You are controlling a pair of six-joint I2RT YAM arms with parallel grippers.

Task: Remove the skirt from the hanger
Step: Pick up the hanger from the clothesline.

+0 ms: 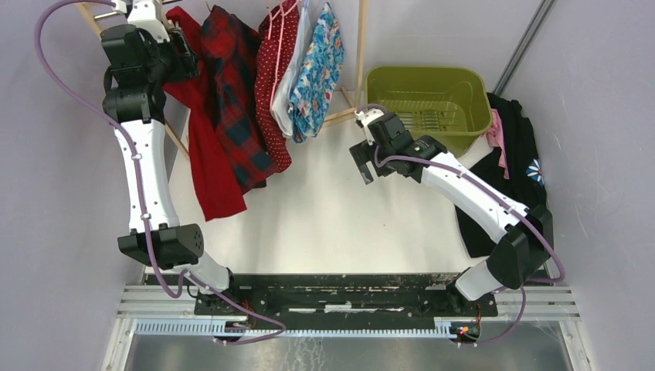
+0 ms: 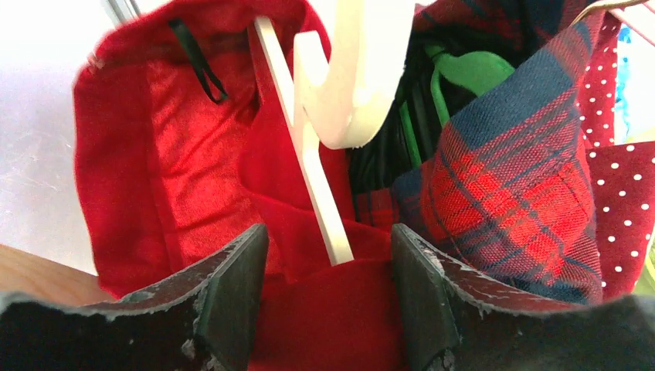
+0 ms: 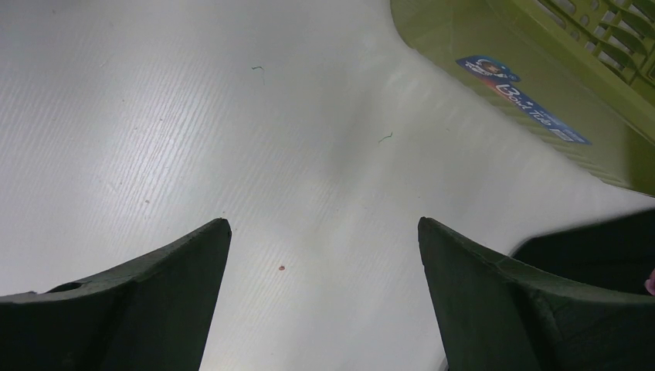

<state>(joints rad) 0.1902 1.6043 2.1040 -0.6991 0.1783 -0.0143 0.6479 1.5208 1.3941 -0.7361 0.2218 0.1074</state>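
The red skirt hangs at the left end of the rack, not yet off its cream hanger. The left jaws stand spread around waistband and hanger bar, pinching nothing. The right jaws gape wide over the bench before the rack. The removal looks barely begun.

left arm up at red skirt | right arm over table near green basket

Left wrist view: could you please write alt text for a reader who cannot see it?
The open left claw points at a red skirt on a cream hanger, whose bar shows between the two fingers. A plaid garment and a green hanger are to the right.
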